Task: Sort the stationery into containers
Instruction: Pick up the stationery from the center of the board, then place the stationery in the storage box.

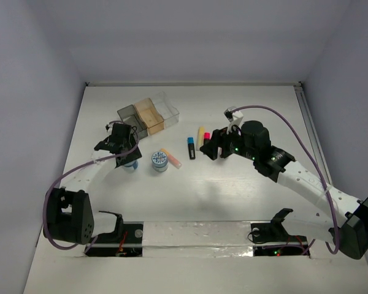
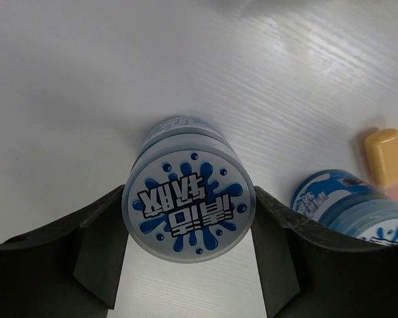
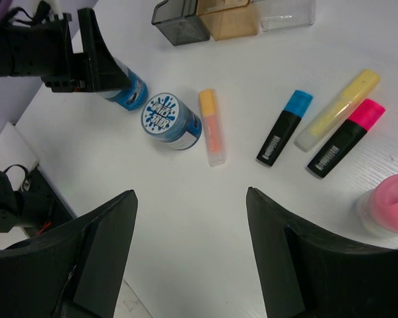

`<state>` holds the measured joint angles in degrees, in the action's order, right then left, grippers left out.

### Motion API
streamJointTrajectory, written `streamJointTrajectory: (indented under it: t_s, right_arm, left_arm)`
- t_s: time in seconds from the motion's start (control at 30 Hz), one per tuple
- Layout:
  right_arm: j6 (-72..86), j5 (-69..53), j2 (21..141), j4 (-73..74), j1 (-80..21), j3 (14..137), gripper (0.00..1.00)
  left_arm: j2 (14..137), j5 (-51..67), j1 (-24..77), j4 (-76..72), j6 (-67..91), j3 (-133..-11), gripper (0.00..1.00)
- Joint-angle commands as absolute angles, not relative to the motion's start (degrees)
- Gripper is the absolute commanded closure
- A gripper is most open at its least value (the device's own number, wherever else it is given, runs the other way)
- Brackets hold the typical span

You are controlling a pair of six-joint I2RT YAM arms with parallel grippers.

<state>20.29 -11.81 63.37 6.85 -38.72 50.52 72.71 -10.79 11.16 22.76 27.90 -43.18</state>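
Your left gripper (image 1: 124,152) is clamped on a round blue-white jar (image 2: 188,204). In the left wrist view both fingers (image 2: 98,255) press against its rim, left of centre on the white table (image 1: 233,202). In the overhead view the gripper covers most of that jar.

The second blue-white jar stands just right of it but apart, with the orange highlighter (image 1: 170,158) just beside it. In the left wrist view that second jar is cut off at the lower right edge.

Above the left gripper sit the joined bins: smoky grey (image 1: 130,116), tan-brown (image 1: 150,114) and clear plastic (image 1: 167,109). Bare table lies between them and the held jar. In the right wrist view the top edge crops the bins.

Your right gripper (image 3: 189,218) hangs with its fingers wide apart and holds nothing. Beyond it lie the blue-black highlighter (image 3: 284,127), the yellow highlighter (image 3: 338,109) and the pink-capped black highlighter (image 3: 345,138), the last two nearly touching. The small pink bottle-shaped piece (image 3: 391,205) is cut off at the right edge. Open tabletop fills the lower middle of the overhead view.
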Motion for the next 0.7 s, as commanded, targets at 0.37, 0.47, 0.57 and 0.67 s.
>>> streamJointTrajectory:
  t_s: [0.37,0.47,0.57,0.67]
  right_arm:
    - [20.21,-6.6,65.3,2.19,-38.94,49.22,0.98]
    - [20.3,-7.56,65.39,2.11,-38.94,49.66,0.98]
    - [20.3,-7.65,65.3,1.23,-38.94,49.31,0.98]
    - [19.86,-8.26,65.92,2.54,-38.94,49.83,0.98]
  left_arm:
    - [94.96,-8.09,16.61,19.34,28.65,-89.86,0.77]
    - [103.67,-9.14,17.14,18.73,28.39,-99.45,0.78]
    - [111.06,-11.42,17.67,18.89,27.69,-107.71,0.78]
    - [115.82,-12.57,18.19,18.81,26.9,-113.28,0.78]
